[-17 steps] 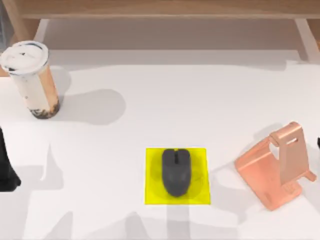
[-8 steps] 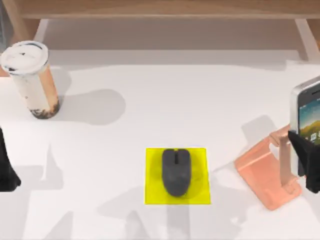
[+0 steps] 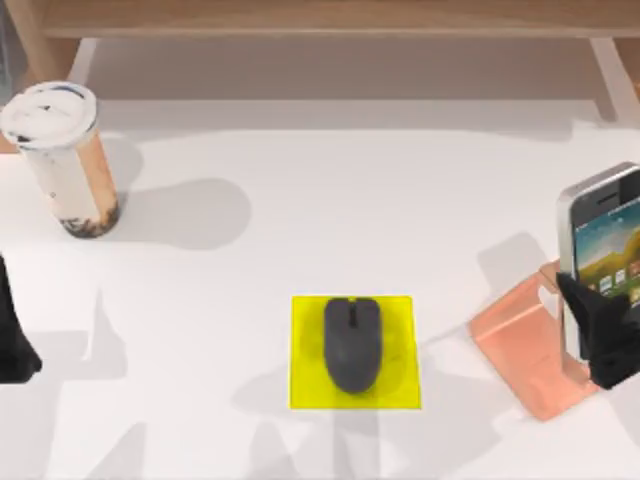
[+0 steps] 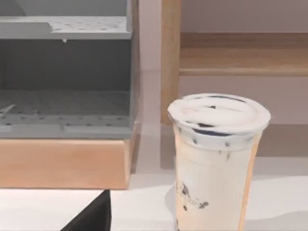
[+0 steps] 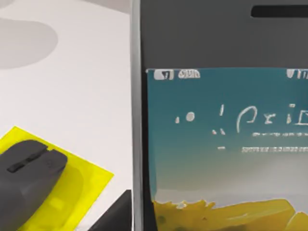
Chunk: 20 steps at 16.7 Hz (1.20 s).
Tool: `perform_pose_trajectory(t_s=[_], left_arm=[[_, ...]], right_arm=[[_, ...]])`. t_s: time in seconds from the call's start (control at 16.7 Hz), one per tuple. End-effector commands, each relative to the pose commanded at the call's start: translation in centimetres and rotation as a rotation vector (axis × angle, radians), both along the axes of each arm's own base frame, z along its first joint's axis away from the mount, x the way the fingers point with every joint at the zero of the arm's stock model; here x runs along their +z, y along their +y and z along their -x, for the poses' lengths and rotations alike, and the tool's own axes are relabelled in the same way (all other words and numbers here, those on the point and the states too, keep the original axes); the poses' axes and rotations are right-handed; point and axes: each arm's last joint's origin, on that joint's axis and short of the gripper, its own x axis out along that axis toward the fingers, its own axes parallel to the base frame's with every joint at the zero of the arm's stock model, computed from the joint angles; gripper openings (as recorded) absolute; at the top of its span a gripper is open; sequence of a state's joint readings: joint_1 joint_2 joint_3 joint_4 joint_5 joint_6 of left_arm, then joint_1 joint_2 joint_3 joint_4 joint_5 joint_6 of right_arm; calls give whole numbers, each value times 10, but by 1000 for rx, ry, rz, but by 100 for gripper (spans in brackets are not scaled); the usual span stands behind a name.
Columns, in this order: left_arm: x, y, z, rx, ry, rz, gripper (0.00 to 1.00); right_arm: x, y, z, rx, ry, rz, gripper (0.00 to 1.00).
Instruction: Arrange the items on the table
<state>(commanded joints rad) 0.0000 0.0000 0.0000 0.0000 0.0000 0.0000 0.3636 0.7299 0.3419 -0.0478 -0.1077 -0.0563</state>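
Note:
At the top view's right edge, the silver-edged smartphone point(image 3: 598, 235) is held upright, screen lit, just above the copper-pink stand point(image 3: 522, 345). My right gripper point(image 3: 603, 325) is shut on the phone's lower part. In the right wrist view the smartphone point(image 5: 221, 120) looms close, with the mouse point(image 5: 26, 178) to its left. The dark grey mouse point(image 3: 353, 343) lies on the yellow pad point(image 3: 305, 388) near the table's front centre. A white-lidded cup point(image 3: 62, 160) of brown milky drink stands upright at the back left, also seen as the cup point(image 4: 216, 163) facing the left wrist camera. My left gripper point(image 3: 12, 345) is parked at the left edge.
A light wooden shelf point(image 3: 320, 20) runs along the back of the white table point(image 3: 350, 200). A grey perforated rack point(image 4: 65, 72) sits on wood beside the cup. Bare tabletop lies between the cup, the pad and the stand.
My right gripper has come in from the right edge holding the smartphone and moved left over the stand. The cup, the mouse and the left arm have stayed put.

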Motion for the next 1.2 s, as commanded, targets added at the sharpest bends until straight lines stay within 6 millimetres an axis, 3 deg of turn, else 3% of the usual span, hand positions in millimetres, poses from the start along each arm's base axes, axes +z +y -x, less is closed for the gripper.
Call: perform_pose_trajectory(t_s=[0.78,1.2], left_arm=[[0,0,0,0,0,0,100],[0,0,0,0,0,0,100]], right_arm=[[0,0,0,0,0,0,98],[0,0,0,0,0,0,100]])
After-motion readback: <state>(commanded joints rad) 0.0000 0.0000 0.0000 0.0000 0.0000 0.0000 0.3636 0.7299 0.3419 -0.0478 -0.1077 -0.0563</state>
